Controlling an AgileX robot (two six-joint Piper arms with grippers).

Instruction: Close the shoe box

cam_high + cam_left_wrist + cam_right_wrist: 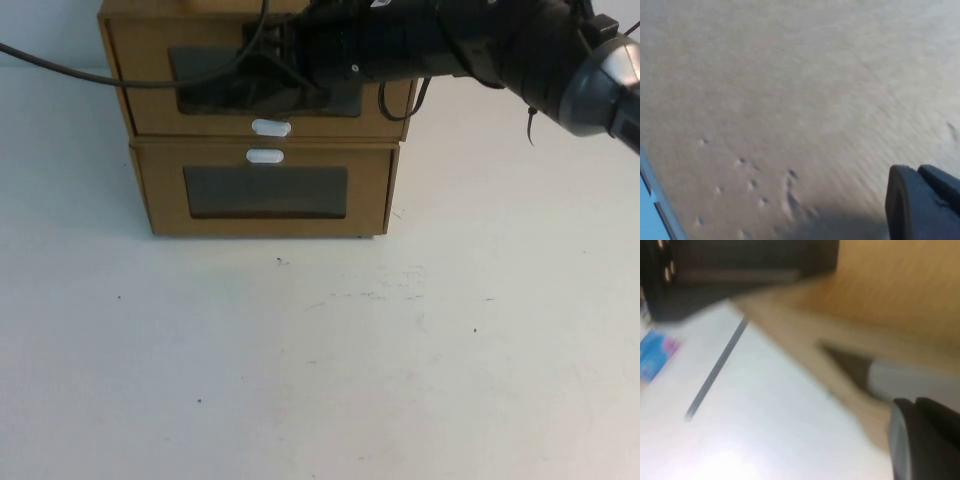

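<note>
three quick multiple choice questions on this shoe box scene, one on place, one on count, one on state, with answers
1. Where is the shoe box?
A. on top of the matching brown box
B. under it
C. beside it

2. How many white pull tabs show in the high view?
A. one
B. two
C. four

3. The shoe box's window is
A. fully in view
B. partly covered by the right arm
C. covered by a cloth

Answers:
1 A: the shoe box, tab below its window, sits on the lower box on the white table.
2 B: the upper tab and the lower tab.
3 B: the right arm reaches across it, with the right gripper at the window. The left gripper shows only in its wrist view, over a tan surface.
</note>
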